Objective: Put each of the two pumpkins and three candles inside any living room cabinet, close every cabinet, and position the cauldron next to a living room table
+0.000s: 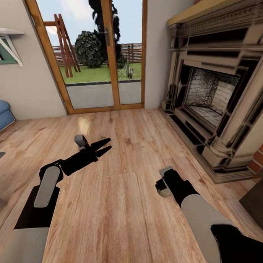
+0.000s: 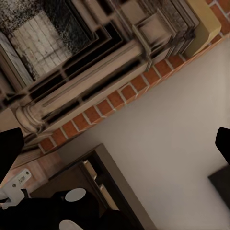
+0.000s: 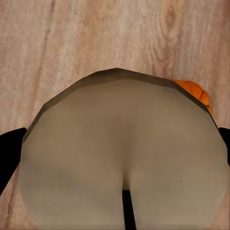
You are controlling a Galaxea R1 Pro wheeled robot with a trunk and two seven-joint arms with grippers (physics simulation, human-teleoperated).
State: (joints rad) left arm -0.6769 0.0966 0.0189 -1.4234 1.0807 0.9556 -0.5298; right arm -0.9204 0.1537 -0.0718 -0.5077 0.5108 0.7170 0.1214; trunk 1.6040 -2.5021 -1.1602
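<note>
Over the light plank wood floor (image 1: pixel 123 208), the left claw (image 1: pixel 104 146) hung wide open, gripping nothing. The right claw (image 3: pixel 115 158) clamped a stubby pale grey-cream cylindrical candle (image 3: pixel 120 158) between its black fingers (image 3: pixel 8 153), with a small orange ribbed pumpkin (image 3: pixel 196 92) peeking behind it. A beige fireplace (image 1: pixel 218 93) stood to the right.

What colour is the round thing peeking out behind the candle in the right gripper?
Orange pumpkin, clearest in the right wrist view.

No readable text, labels, brands or numbers anywhere.
</note>
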